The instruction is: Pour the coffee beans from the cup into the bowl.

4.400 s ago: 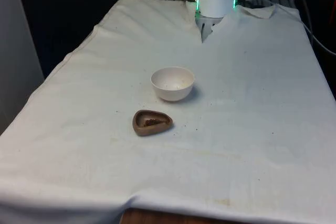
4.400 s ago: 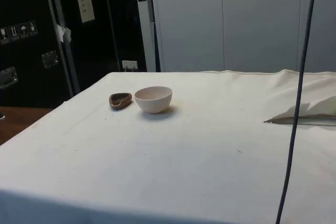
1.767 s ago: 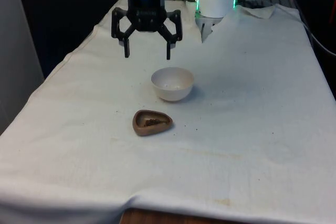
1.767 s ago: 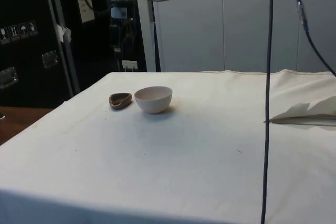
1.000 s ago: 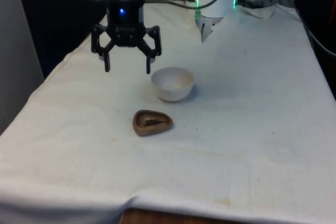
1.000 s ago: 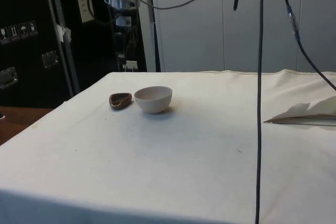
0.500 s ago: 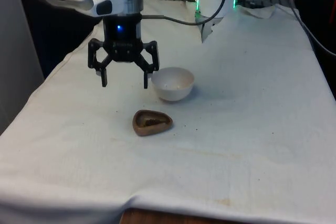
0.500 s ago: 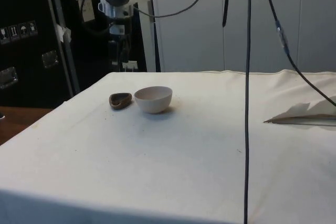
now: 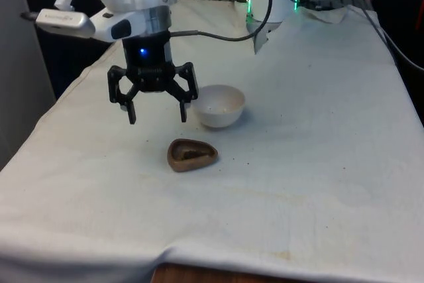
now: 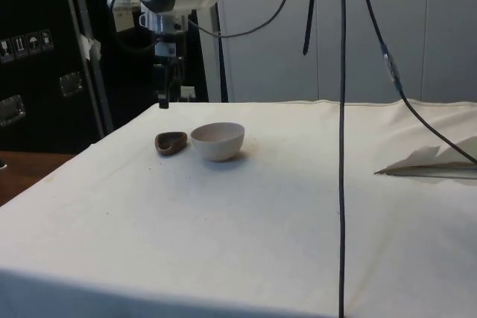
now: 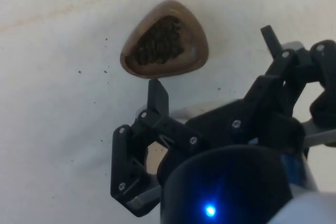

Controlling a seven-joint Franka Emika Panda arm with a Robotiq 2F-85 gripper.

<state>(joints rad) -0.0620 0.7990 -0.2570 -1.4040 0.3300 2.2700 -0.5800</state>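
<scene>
The jaws (image 9: 157, 116) hung spread apart above the bench (image 9: 318, 130), holding nothing; the brown cup (image 9: 192, 155) of coffee beans (image 11: 157, 41) lay below, beside the white bowl (image 9: 220, 105).

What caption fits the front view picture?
Open claw hovers above the cloth beside the white bowl, near the brown cup of beans.

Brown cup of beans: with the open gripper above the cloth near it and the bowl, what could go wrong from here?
1. The brown cup is shallow, rounded-triangular and heaped with coffee beans; a finger of the gripper landing inside could scatter them.
2. The white bowl stands close behind the cup, so a wide approach might nudge it.
3. Loose specks already lie on the cloth; a tilted lift may spill more.
</scene>
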